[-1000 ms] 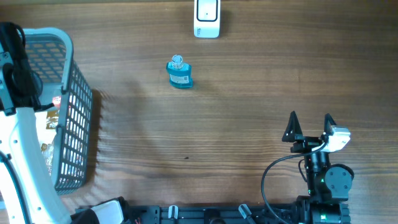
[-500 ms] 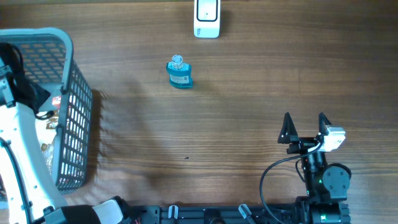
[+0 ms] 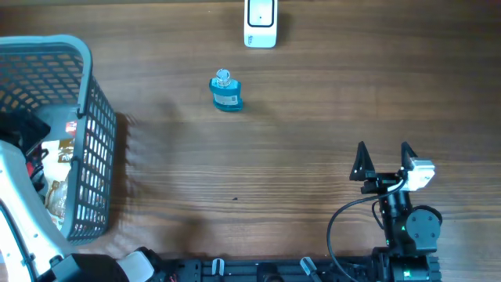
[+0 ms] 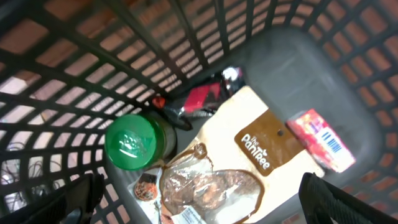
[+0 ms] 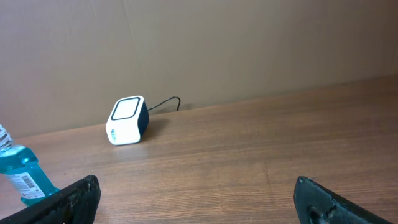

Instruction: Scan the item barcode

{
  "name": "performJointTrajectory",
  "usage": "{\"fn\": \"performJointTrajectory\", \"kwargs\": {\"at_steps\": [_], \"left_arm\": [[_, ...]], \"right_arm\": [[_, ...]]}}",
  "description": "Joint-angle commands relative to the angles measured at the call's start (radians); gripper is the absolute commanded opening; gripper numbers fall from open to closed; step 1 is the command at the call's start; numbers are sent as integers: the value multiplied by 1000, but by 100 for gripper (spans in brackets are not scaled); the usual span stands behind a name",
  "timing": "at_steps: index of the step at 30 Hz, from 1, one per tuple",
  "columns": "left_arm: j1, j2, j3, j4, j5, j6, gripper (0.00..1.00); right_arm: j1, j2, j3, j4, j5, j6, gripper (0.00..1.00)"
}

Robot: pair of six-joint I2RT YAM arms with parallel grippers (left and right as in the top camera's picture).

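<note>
1. Left hand [image 4: 208, 208] – fingers spread wide with nothing between them. It hung above the grey plastic mesh basket [image 3: 92, 125], pointing down at the contents.
2. The basket stood at the left edge of the brown wooden desk [image 3: 313, 117].
3. Basket contents, seen in the left wrist view:
   - A brown-and-cream "Pantree" pouch [image 4: 264, 149] lay flat on the basket floor.
   - A small pink-red box [image 4: 320, 140] lay at the pouch's right edge, with its printed barcode facing up.
   - A jar with a round green lid [image 4: 132, 141] sat just beside the pouch on its left.
   - A clear bag of brown pastry [image 4: 208, 190] lay across the lower part of the pouch.
   - A red-and-black packet [image 4: 202, 99] lay against the basket wall; I could not tell what it was.
4. A blue liquid bottle with a clear cap [image 3: 225, 92] stood upright on the desk, outside the basket and toward the far middle. The right wrist view showed a barcode label low on its side.
5. A white box-shaped barcode scanner [image 3: 261, 23] sat at the far edge of the desk, near the bottle but not touching it.
6. Right hand [image 3: 383, 153] – fingers apart and empty. It was over the near right part of the desk, well apart from the bottle and the scanner.
</note>
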Motion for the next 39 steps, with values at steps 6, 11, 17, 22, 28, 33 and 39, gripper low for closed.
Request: {"fn": "performJointTrajectory", "kwargs": {"at_steps": [6,11,17,22,28,33,39], "left_arm": [[58,-20,-172,63,31,61,100],[103,-22,-172,61,14,61,100],[199,-21,-172,58,-19,61,100],[249,-9,-172,84,-74,61,100],[254,46,-172,122,-76,120,100],[254,106,-172,165,-52,184,100],[254,132,-172,235,-41,294,100]], "right_arm": [[6,-5,-1,3,-10,-15,100],[6,-5,-1,3,-10,-14,100],[6,-5,-1,3,-10,-14,100],[6,-5,-1,3,-10,-15,100],[6,-5,-1,3,-10,-14,100],[6,-5,-1,3,-10,-14,100],[6,-5,-1,3,-10,-14,100]]}}
